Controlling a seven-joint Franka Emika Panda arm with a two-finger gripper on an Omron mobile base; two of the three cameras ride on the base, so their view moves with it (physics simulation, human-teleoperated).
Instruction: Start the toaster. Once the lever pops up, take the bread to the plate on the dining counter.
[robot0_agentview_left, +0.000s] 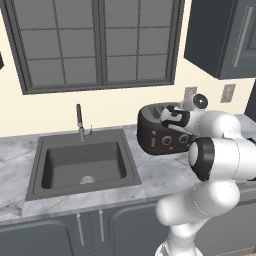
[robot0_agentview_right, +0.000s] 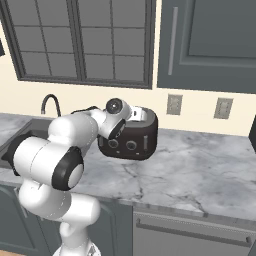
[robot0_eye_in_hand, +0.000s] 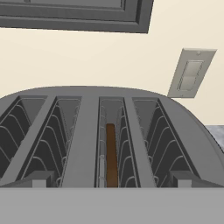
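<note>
**Toaster under the hand, lever not yet pressed**

Toaster (robot0_agentview_left: 162, 131) sits on the marble worktop (robot0_agentview_right: 200, 170), to the right of the sink (robot0_agentview_left: 82, 162) and against the wall, and the arm hangs right over it. Gripper (robot0_eye_in_hand: 112, 179) looks forward and down at a slant into 4 wire-lined slots, fingers spread wide and holding nothing, 1 tip at each side of the toaster's top. Bread (robot0_eye_in_hand: 111, 153) stands on edge deep in the 3rd slot from the left, a thin brown strip. By my read, this is step 1: starting the toaster. Next move calls for dropping to the front face and pushing the lever down. Trouble is, the lever itself is hard to pick out; the arm covers part of the front beside the 2 knobs (robot0_agentview_right: 122, 145).
</note>
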